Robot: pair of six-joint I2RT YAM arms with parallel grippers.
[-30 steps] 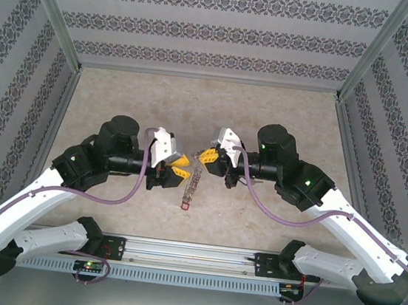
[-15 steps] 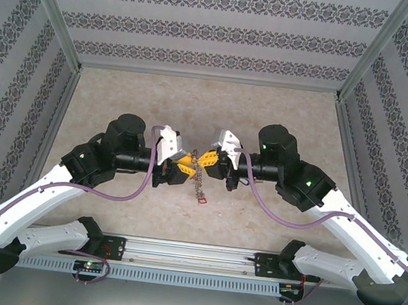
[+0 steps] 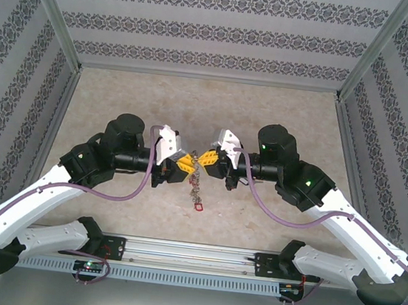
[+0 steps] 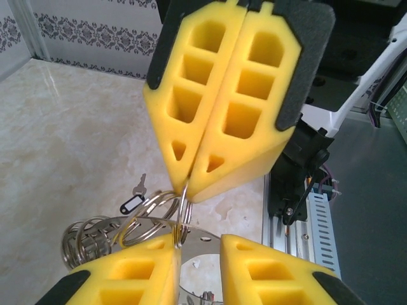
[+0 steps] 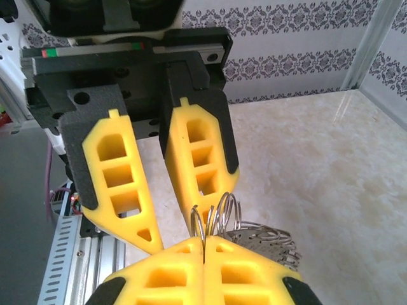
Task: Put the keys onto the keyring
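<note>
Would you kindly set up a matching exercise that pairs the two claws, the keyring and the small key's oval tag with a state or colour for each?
Things:
1. left claw
2. right claw
3. keyring
4. oval key tag

States or colours:
A. black
B. shut on the keyring
C. fingers apart
D. hanging between the two claws

Pairs: 1-C; 2-B; 3-D; 4-A
</note>
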